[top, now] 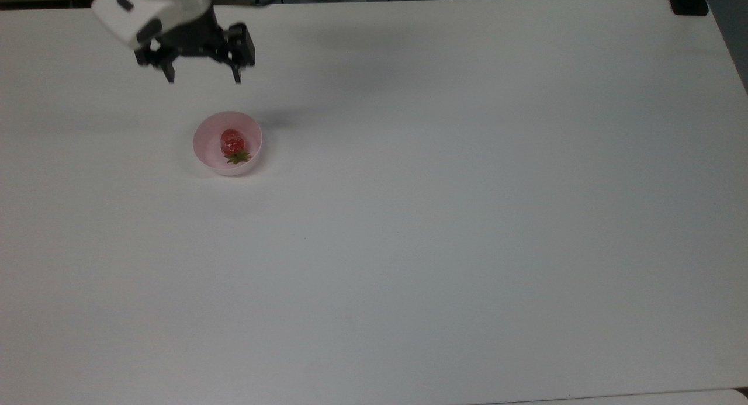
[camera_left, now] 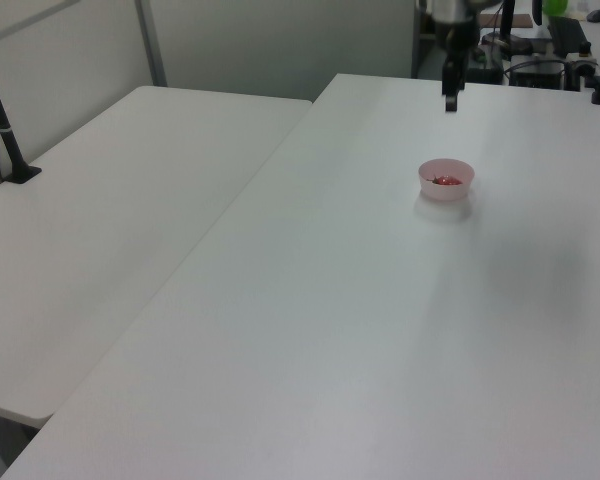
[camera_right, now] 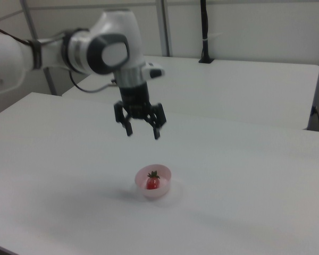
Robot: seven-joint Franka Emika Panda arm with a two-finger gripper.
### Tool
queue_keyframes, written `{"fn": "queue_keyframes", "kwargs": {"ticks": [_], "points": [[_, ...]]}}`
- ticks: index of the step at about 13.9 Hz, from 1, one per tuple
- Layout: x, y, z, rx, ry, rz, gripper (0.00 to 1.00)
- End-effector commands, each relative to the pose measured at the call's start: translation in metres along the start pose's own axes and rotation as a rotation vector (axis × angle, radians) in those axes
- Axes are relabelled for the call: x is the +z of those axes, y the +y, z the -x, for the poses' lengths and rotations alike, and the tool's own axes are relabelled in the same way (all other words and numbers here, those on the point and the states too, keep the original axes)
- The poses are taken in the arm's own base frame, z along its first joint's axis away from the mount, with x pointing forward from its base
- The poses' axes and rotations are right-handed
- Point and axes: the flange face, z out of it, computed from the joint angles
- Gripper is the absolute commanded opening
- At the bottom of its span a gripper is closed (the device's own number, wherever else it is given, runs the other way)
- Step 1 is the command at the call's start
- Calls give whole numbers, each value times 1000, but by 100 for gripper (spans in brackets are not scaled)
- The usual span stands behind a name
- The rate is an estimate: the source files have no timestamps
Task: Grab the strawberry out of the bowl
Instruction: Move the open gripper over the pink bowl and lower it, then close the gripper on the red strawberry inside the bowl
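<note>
A small red strawberry (top: 232, 142) with a green cap lies inside the pale pink bowl (top: 203, 151) on the white table. The right view has the strawberry (camera_right: 152, 182) in the bowl (camera_right: 164, 189) too, and the left view shows the bowl (camera_left: 446, 188) with the strawberry (camera_left: 445, 181). My gripper (top: 204, 79) hangs open above the table, up and to the left of the bowl in the top view. In the right view the gripper (camera_right: 143, 133) hovers well above the bowl, nothing between its fingers. In the left view the gripper (camera_left: 449, 104) sits beyond the bowl.
The white table (top: 444, 218) stretches wide around the bowl. A second white table (camera_left: 110, 230) adjoins it on the left view's left, with a black post (camera_left: 5, 135) clamped to it. A black clamp (top: 688, 2) sits at the top view's upper right corner.
</note>
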Motion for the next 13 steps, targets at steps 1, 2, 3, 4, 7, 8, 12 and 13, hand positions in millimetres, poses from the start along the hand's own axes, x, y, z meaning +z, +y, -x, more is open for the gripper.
{"fn": "queue_keyframes", "kwargs": {"ticks": [1,2,3,4,7,8,12,13], "points": [[58,-15,-18,-64,0,24,98],[74,-16,-21,-136,-10,25,94],[85,-18,-23,-172,-20,25,89],[92,-20,-25,-190,-29,25,85],[114,-21,-23,-343,-66,12,74],[118,-20,-23,-355,-73,10,74],[147,-25,-20,-384,-66,26,71],[149,-23,-21,-392,-58,31,70]]}}
